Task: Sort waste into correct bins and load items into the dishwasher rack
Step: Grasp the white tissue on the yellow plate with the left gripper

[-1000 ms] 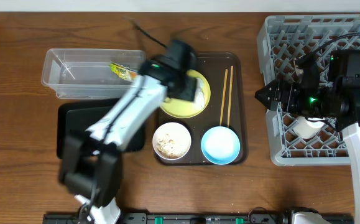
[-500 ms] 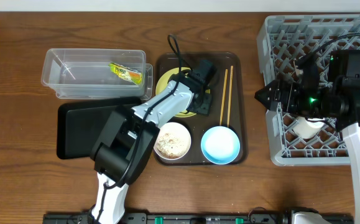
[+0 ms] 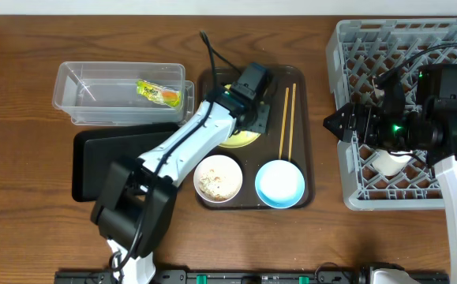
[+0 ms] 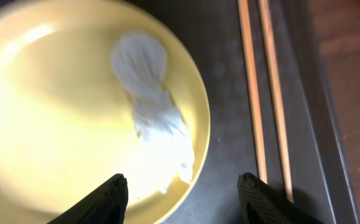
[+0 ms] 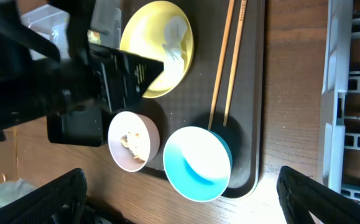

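My left gripper (image 3: 242,122) (image 4: 183,194) is open and empty, low over the right edge of the round yellow plate (image 3: 230,140) (image 4: 49,118). Crumpled white tissue (image 4: 152,106) (image 5: 176,32) lies on that plate, just ahead of the fingertips. The green snack wrapper (image 3: 159,92) lies in the clear tub (image 3: 86,96). The black tray (image 3: 106,162) sits in front of the tub. The wooden chopsticks (image 3: 287,122) (image 4: 262,93), the white bowl (image 3: 218,177) with rice scraps and the light blue bowl (image 3: 279,183) are on the brown tray. My right gripper (image 3: 340,122) (image 5: 186,208) is open and empty at the grey rack's (image 3: 417,47) left edge. A small white cup (image 3: 390,163) sits in the rack.
The dark brown serving tray (image 3: 307,158) holds the plate, bowls and chopsticks between the bins and the rack. My left arm stretches diagonally over the black tray. Bare wooden table (image 3: 23,197) shows at the front and far left.
My left arm has swung from a blurred sweep to a steady pose over the yellow plate's right side. The wrapper stays in the clear tub. The right arm has not moved.
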You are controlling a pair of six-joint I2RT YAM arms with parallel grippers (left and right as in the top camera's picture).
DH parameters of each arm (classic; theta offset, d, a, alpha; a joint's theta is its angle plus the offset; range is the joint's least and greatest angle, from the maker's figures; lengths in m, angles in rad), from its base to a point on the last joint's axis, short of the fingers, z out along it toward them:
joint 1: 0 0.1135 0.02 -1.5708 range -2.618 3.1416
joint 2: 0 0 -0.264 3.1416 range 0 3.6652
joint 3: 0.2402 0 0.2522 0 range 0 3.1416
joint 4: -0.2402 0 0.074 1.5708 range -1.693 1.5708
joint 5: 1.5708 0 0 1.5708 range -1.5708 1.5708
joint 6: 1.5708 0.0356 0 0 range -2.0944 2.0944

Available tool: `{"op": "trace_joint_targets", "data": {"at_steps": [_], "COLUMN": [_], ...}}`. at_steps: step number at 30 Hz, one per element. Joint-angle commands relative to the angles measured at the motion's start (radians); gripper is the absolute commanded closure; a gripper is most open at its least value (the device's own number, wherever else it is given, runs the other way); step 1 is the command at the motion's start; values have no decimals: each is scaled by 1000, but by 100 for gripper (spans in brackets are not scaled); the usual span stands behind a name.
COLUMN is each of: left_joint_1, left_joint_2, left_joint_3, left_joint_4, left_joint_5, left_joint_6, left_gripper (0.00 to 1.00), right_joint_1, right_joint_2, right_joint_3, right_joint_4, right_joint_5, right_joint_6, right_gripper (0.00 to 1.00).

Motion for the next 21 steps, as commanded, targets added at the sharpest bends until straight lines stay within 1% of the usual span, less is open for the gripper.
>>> {"op": "trace_joint_targets", "data": {"at_steps": [1, 6, 7, 8, 11, 14, 16, 18, 21], "left_joint_1": [8, 8, 8, 10, 13, 13, 13, 13, 18], "left_joint_2": [74, 175, 185, 194, 193, 159, 114, 64, -39], "left_joint_3": [6, 6, 6, 6, 6, 8, 17, 26, 28], "left_joint_4": [19, 52, 52, 52, 49, 32, 7, -13, -38], "left_joint_5": [-56, -56, -56, -56, -55, -55, -54, -55, -56], "left_joint_6": [17, 16, 16, 16, 16, 10, -7, -7, -6], "left_gripper": [40, 41, 43, 47, 73, 86, 92, 94, 94], "right_joint_1": [22, 22, 22, 22, 22, 22, 22, 22, 22], "right_joint_2": [2, 2, 2, 2, 2, 2, 2, 2, 2], "right_joint_3": [10, 10, 10, 10, 10, 10, 10, 10, 10], "right_joint_4": [-3, -5, -6, -7, -7, -6, -6, -6, -4], "right_joint_5": [-4, -4, -4, -4, -4, -4, -4, -4, -4], "right_joint_6": [-7, -7, -7, -7, -7, -7, -7, -7, -7], "right_gripper": [4, 4, 4, 4, 4, 4, 4, 4, 4]}}
